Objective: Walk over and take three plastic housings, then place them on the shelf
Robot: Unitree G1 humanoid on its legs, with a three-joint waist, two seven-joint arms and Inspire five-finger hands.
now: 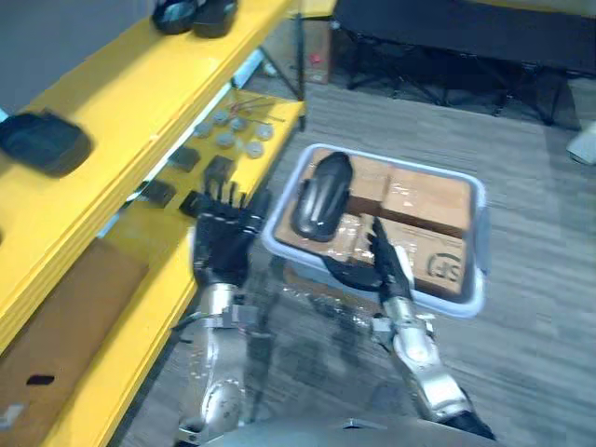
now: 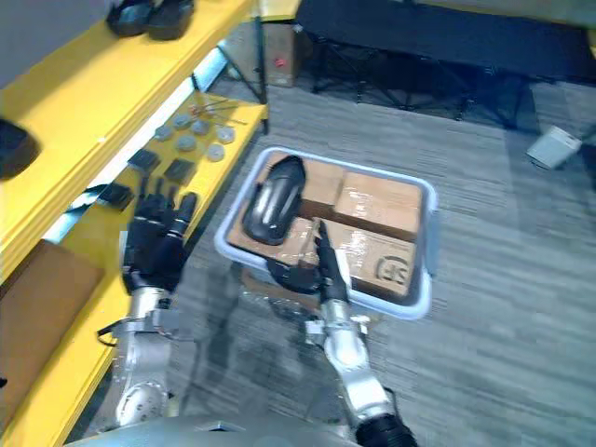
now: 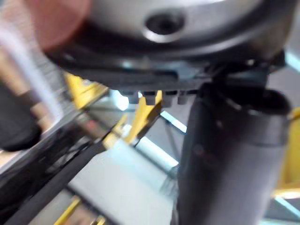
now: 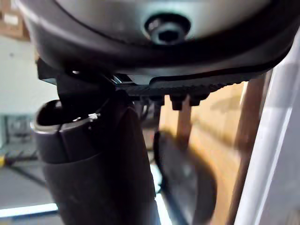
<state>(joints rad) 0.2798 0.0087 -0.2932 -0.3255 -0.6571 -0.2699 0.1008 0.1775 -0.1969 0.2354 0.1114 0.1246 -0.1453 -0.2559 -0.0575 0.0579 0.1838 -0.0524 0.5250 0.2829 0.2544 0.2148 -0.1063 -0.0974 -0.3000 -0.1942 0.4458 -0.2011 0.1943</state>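
**Left eye view.** A bin [image 1: 480, 279] is seen on the floor just beside the shelf [image 1: 140, 93], and it is packed with boxes [image 1: 424, 200]. One housing [image 1: 321, 196] lies on top of the boxes, its long axis running away from the robot. The dark curve over the bin's near rim is the right hand's own thumb. The right hand [image 1: 389, 265] is reached into the bin edge-on, with its fingers held straight and the thumb spread out to their left. No grip is seen. The left hand [image 1: 222, 237] is held up between shelf and bin, fingers straight and spread, with nothing in it. Three shelf housings [image 1: 42, 140] are set on the top board, two of them side by side.

**Right eye view.** The same layout is shown. The right hand is much the nearer to the bin housing. The left hand is nearer to the shelf.

**Left wrist view.** A straight thumb [image 3: 225, 159] is seen against the yellow shelf frame, and nothing is held.

**Right wrist view.** The thumb [image 4: 93, 168] stands straight. The bin housing's dark curve is seen past it, against the boxes and the pale bin wall. Contact cannot be told.

The coming move is judged to be a moving of both open hands to the housing on the boxes.
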